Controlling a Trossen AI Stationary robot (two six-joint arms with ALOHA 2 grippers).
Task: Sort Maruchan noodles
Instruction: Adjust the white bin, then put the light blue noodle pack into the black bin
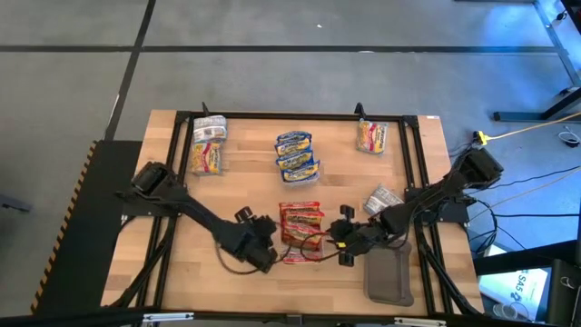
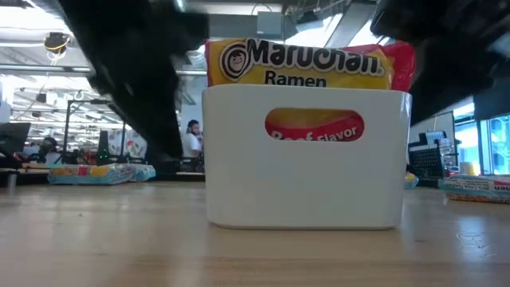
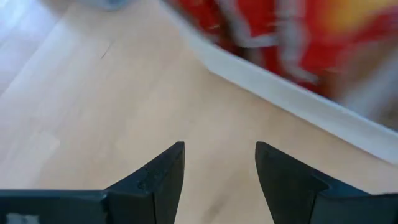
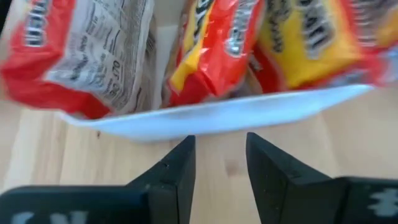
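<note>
- We see even, bright overhead light on the table (image 1: 227, 195).
- Both wrist views blur the packets (image 4: 217, 43).
- The low view's arms are dark smears.

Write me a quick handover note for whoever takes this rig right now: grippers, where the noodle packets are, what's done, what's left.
Left gripper: open, empty, beside the white tray.
Right gripper: open, empty, on the tray's other side.
Done: red packets are in the white tray.
Elsewhere: blue packets grouped at the table's far middle, silver packets far left, one yellow packet far right, one silver packet near the right arm.
Left: the stray silver packet, probably.

Open hand (image 3: 219, 163) beside white tray (image 3: 292, 96)
</note>
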